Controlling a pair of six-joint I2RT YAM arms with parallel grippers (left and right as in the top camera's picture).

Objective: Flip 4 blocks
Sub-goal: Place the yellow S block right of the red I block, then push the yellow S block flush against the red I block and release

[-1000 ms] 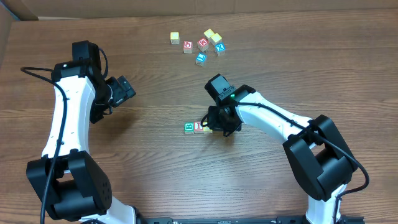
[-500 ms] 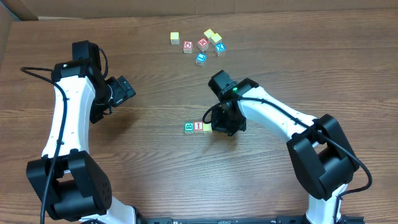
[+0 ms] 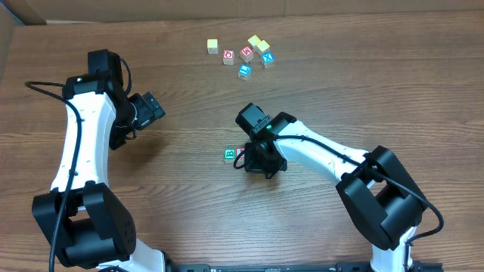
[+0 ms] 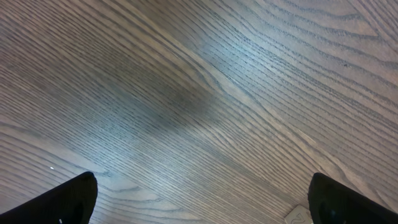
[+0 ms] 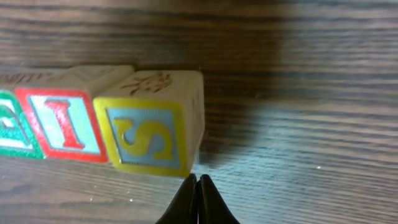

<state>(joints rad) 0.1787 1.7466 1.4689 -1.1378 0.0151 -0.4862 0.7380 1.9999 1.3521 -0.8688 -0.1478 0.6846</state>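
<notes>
- Since a second ago the right claw has slid left across the desk, tips pressed together, pinching nothing.
- Why stop just beside the yellow S block?
- Probably to push it snug; it sits against the red I block. Left claw hangs spread wide, well apart.

Side by side, touching, on the desk: green-B block, red-I block, yellow-S block (pale wooden sides, printed faces up); blue-printed block lying well apart.
</notes>
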